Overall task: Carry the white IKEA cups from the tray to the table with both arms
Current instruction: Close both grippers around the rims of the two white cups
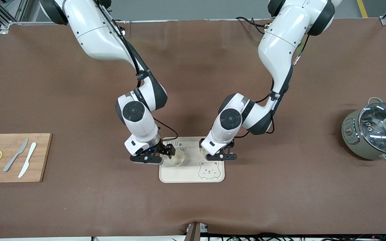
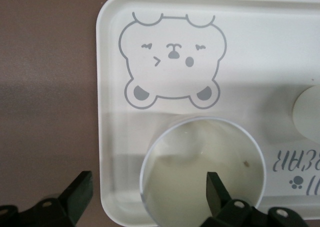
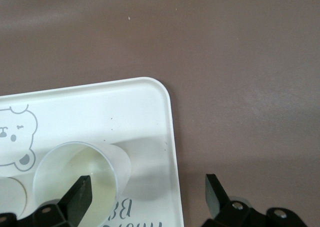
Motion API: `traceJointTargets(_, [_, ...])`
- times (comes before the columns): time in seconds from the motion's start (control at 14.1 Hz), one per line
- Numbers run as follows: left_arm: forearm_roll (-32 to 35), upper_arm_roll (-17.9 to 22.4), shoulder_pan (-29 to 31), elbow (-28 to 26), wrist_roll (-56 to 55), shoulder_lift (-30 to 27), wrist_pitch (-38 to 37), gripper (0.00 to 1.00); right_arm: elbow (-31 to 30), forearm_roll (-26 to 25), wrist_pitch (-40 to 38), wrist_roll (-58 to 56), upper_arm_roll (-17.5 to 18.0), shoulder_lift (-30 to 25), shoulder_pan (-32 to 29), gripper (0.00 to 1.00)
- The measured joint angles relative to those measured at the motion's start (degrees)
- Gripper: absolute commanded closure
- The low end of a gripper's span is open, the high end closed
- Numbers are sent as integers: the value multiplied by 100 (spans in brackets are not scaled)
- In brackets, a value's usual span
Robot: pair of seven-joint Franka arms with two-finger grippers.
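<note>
Two cups stood on the tray (image 1: 193, 175), both on the half farther from the front camera than the printed bear face. One cup (image 1: 176, 158) sat toward the right arm's end of the tray, and the other cup (image 1: 204, 152) toward the left arm's end, largely hidden under the left arm's wrist in the front view. Nothing had yet reached the worktop (image 1: 280, 194).

Judging by the layout, the step in hand was the reach-in before the grasp. The right claw (image 1: 161, 154) hung low over the tray's edge with its jaws spread wide and empty, one finger over its cup's mouth. The left claw (image 1: 220, 154) was likewise spread and empty, one finger inside its cup's rim and the other outside over the tray's edge.

Each claw would next need to settle lower, pinch the cup wall, then lift clear before carrying outward.
</note>
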Motion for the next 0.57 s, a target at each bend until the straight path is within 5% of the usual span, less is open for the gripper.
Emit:
traceJointTargets(0.07, [2, 3, 0, 0, -32, 7, 10, 43, 9, 37, 19, 4, 0, 20, 0, 0])
traceJointTargets(0.14, [2, 7, 0, 0, -110, 19, 51, 96, 13, 76, 20, 5, 0, 29, 0, 0])
traceJointTargets(0.57, [20, 25, 0, 0, -388, 53, 145, 100, 33, 248, 296, 8, 156, 280, 7, 0])
